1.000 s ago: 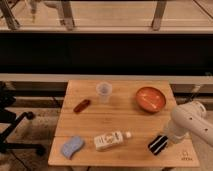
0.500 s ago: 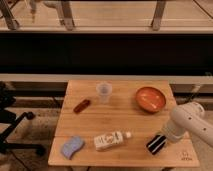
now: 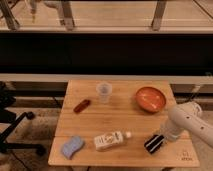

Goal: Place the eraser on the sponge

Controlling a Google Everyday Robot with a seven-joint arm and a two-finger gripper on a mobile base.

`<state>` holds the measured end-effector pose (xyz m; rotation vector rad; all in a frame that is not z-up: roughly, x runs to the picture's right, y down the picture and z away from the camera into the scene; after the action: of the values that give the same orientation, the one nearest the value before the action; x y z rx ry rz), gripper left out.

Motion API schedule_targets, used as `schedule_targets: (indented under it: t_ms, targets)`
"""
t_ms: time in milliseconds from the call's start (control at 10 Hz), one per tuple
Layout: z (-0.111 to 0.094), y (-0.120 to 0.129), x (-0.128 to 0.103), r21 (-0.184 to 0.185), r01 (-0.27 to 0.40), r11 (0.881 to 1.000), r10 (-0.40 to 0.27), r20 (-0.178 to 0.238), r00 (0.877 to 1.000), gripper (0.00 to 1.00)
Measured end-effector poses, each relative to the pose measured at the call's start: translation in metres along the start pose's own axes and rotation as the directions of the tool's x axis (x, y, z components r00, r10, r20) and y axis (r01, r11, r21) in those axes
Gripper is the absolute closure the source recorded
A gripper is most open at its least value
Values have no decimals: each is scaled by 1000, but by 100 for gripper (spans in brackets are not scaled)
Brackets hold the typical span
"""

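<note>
Near the table's front edge the eraser (image 3: 153,144) lies well apart from the sponge (image 3: 73,146), the gripper (image 3: 161,137) down at its far end, its hold impossible to tell, so I judge grasping is in hand, then a carry left over the white bottle (image 3: 111,140).

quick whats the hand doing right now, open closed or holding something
hand: down at the eraser near the front edge of the table; closed, but whether it is gripping it cannot be told
</note>
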<state>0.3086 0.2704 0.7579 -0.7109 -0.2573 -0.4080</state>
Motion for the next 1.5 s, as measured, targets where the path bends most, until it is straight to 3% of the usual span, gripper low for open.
schedule_targets:
  t_ms: [200, 500, 1100, 1500]
  targets:
    - [0, 3, 4, 4, -7, 1000, 7, 9, 1000, 86]
    - [1, -5, -2, 7, -3, 1000, 3, 25, 1000, 99]
    - [-6, -11, -4, 16, -10, 1000, 9, 44, 999, 100]
    - [3, -14, 0, 24, -20, 1000, 18, 54, 998, 91]
